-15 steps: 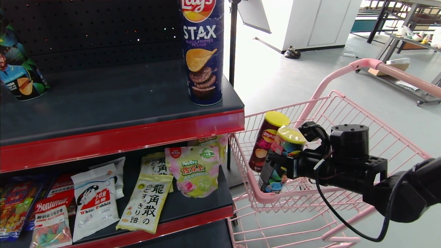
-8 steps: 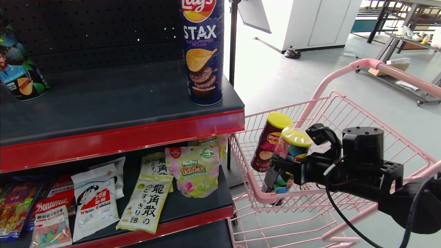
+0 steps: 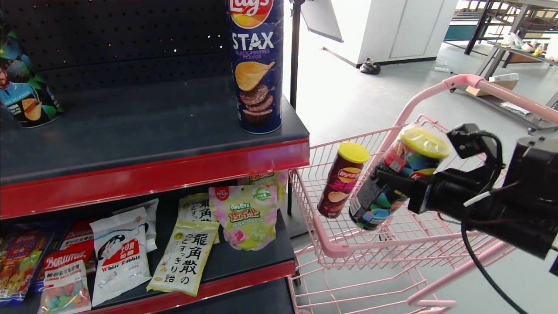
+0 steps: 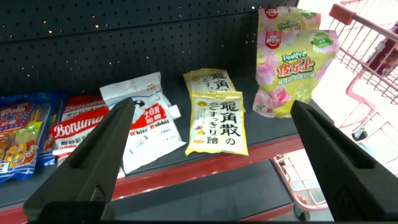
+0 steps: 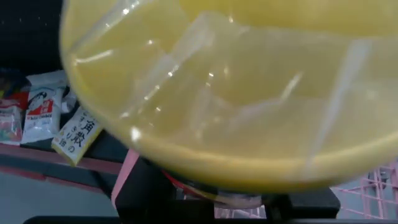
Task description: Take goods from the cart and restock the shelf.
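Two claws to call, and we start with the right claw (image 3: 390,192), nearest to us on the right. It is pinching a can (image 3: 372,209) round its middle, fingers pressed on both sides. We see the can tilted, its yellow lid (image 3: 425,141) leaning up and to the right, its base hanging over the cart (image 3: 331,249). From the right wrist that same lid (image 5: 236,93) sits right up against the lens.

Over to the left claw (image 4: 211,106): spread wide, nothing between its fingers (image 4: 93,168), and facing the lower shelf (image 4: 273,134) from in front.

Moving out, we find a red can (image 3: 342,183) inside the cart, just beside the held one. It is tilted, yellow lid uppermost, close to the wire wall nearest the shelves.

Next, the lower shelf, where the bags are. A white bag (image 3: 120,257) lies flat, a yellow bag (image 3: 185,257) lies just right of it, and a pink bag (image 3: 246,218) is propped up at the right end, nearest the cart. More packets (image 3: 26,266) crowd the left end.

Farthest out, the top shelf (image 3: 152,126): a tall blue can (image 3: 257,69) stands upright at its right front corner. Well apart from it, at the left edge, we catch another can (image 3: 24,96), partly cut off.
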`<state>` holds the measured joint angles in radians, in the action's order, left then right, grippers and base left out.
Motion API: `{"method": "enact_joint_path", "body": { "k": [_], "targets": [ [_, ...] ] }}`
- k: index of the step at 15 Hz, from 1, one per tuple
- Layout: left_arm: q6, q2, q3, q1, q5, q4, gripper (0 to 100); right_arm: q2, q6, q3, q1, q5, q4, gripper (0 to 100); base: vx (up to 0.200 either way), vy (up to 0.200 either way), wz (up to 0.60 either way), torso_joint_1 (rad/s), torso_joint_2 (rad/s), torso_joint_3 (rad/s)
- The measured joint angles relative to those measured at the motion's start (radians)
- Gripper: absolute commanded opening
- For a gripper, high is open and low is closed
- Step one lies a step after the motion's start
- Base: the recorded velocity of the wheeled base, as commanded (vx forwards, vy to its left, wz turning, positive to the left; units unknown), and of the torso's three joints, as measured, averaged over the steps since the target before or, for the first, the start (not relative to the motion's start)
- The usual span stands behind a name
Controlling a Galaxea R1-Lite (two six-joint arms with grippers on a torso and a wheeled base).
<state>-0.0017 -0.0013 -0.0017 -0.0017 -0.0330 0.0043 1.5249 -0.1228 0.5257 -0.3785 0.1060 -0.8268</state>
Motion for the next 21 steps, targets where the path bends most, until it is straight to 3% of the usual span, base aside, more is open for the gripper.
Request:
{"method": "enact_joint_path", "body": {
  "k": [4,7,10,13,17,21],
  "targets": [
    [0.0,0.0,0.0,0.0,-0.001,0.0,100,-0.102,0.072,0.168,0.053,-0.01,0.202,0,0.0,0.0,0.0,0.0,0.0,0.0],
    [0.0,0.0,0.0,0.0,0.0,0.0,100,-0.228,0.134,0.314,0.064,-0.033,0.563,0,0.0,0.0,0.0,0.0,0.0,0.0],
    [0.0,0.0,0.0,0.0,0.0,0.0,100,-0.411,0.191,0.369,0.067,-0.113,0.854,0,0.0,0.0,0.0,0.0,0.0,0.0],
    [0.0,0.0,-0.001,0.0,-0.001,0.0,100,-0.641,0.221,0.32,0.08,-0.162,1.032,0,0.0,0.0,0.0,0.0,0.0,0.0],
    [0.0,0.0,-0.001,0.0,-0.001,0.0,100,-0.919,0.275,0.172,0.163,-0.199,1.192,0,0.0,0.0,0.0,0.0,0.0,0.0],
    [0.001,0.0,0.0,0.0,-0.001,0.0,100,-1.032,0.281,0.119,0.201,-0.206,1.211,0,0.0,0.0,0.0,0.0,0.0,0.0]
  ]
}}
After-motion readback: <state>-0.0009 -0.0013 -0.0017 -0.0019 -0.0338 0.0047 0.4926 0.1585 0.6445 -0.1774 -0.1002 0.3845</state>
